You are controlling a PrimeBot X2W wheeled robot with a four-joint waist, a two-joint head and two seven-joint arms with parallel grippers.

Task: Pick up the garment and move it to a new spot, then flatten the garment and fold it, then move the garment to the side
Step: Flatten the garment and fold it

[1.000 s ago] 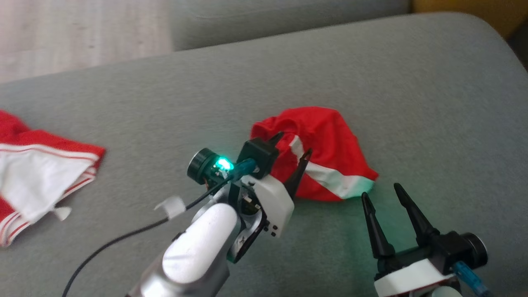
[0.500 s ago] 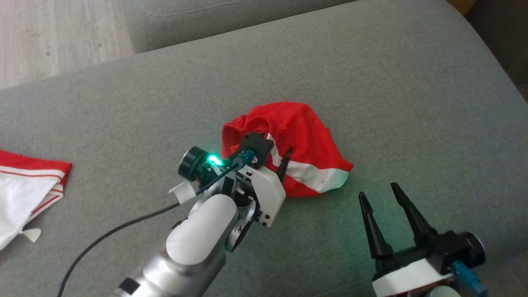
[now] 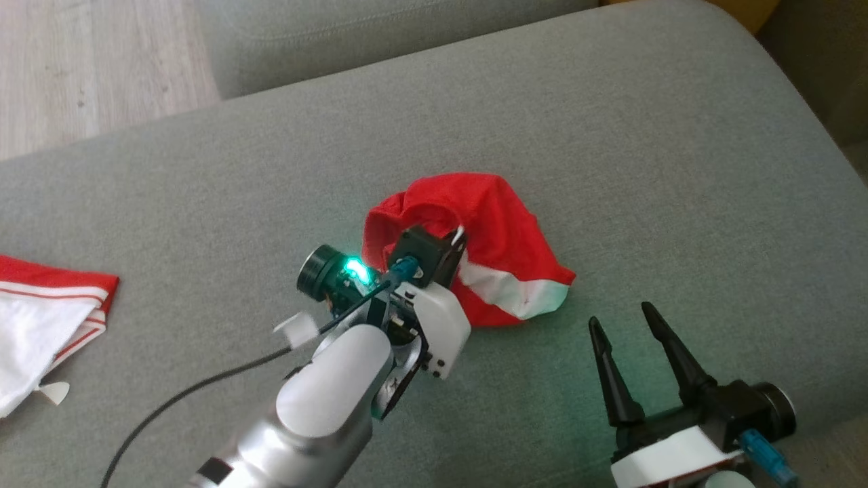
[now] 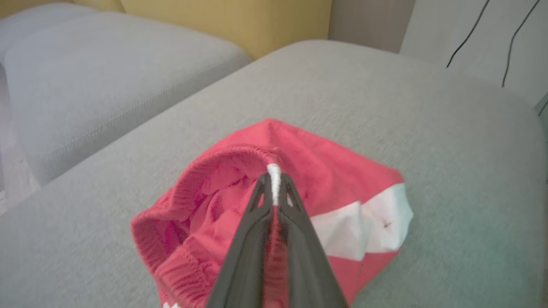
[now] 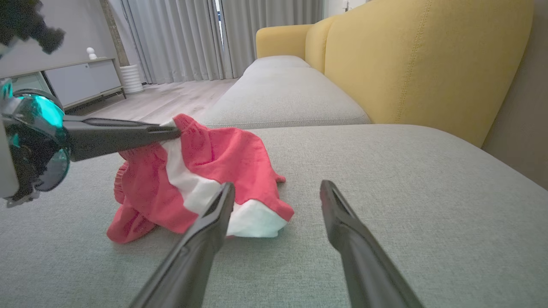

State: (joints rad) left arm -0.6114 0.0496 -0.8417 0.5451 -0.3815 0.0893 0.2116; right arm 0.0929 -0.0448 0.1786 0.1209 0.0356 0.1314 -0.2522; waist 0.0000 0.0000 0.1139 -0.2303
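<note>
Mid-cushion point(image 3: 678, 135), garment point(image 3: 505, 224) sits crumpled in a heap. Left claw point(image 4: 274, 183) is pinched tight on the waistband at its white seam. Right claw point(image 3: 621, 314) is spread wide, holding nothing, near the white hem. Step: pick-up. Grip looks made, lift not yet done. Next: raise until the cloth hangs free, then carry. Room: bare cushion beyond and to the right, though the right edge rounds off. Far left has another red-white cloth point(image 3: 47, 312); keep clear of it.

Red garment point(image 3: 502, 224) w/ white band, crumpled in heap mid grey sofa cushion point(image 3: 610, 135), waistband edge raised.
</note>
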